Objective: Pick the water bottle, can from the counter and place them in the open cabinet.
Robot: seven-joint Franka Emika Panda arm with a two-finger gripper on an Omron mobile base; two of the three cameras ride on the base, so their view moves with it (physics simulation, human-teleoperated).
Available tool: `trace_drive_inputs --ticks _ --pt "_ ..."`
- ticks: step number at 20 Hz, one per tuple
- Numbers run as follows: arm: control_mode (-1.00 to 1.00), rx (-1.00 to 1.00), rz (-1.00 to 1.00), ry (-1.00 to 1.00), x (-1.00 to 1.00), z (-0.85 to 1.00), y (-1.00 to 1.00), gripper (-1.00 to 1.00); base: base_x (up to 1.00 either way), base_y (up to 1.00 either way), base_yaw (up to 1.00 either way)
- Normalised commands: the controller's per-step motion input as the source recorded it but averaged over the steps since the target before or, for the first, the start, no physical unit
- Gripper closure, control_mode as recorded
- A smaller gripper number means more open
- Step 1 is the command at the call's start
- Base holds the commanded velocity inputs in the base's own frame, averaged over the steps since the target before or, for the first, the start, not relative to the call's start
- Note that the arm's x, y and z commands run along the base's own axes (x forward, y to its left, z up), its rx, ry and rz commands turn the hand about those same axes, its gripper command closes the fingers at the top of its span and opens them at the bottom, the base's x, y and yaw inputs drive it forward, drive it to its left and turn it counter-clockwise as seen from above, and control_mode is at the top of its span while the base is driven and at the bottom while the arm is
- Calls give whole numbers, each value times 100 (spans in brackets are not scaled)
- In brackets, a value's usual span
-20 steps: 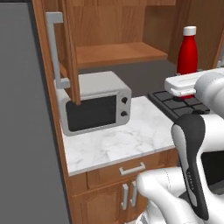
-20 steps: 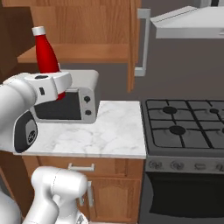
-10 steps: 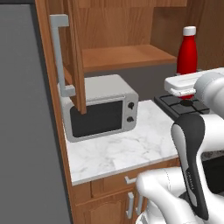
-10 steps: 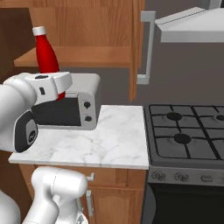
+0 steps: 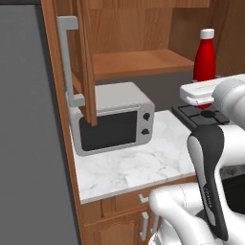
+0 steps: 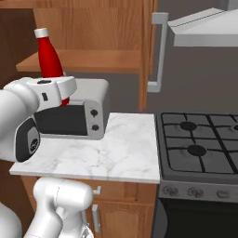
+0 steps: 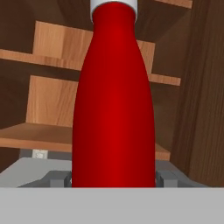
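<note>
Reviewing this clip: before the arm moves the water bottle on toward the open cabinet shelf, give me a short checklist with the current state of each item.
1. Water bottle held between the jaws of the gripper: ok, fingertips sit on either side of its base in the hand view.
2. Bottle upright: ok, white cap on top in both base views.
3. Open cabinet door swung clear of the opening: ok, shelf front is exposed.
4. Landing spot on the shelf: ok where visible; nothing seen on it.
5. Bottle base above shelf level: cannot tell, the hand hides it.
6. Clearance over the microwave: ok, bottle is carried well above it.
</note>
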Motion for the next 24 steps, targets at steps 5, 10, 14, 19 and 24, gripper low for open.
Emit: trace_drive_inputs --ticks 5,10,14,19,24 --pt "100 0 0 0 0 0 0 100 31 2 5" --pt "100 0 0 0 0 0 0 100 41 2 4" --pt "100 0 0 0 0 0 0 100 45 1 3" --pt "100 0 0 0 0 0 0 100 38 0 3" --pt "100 0 0 0 0 0 0 100 37 11 1"
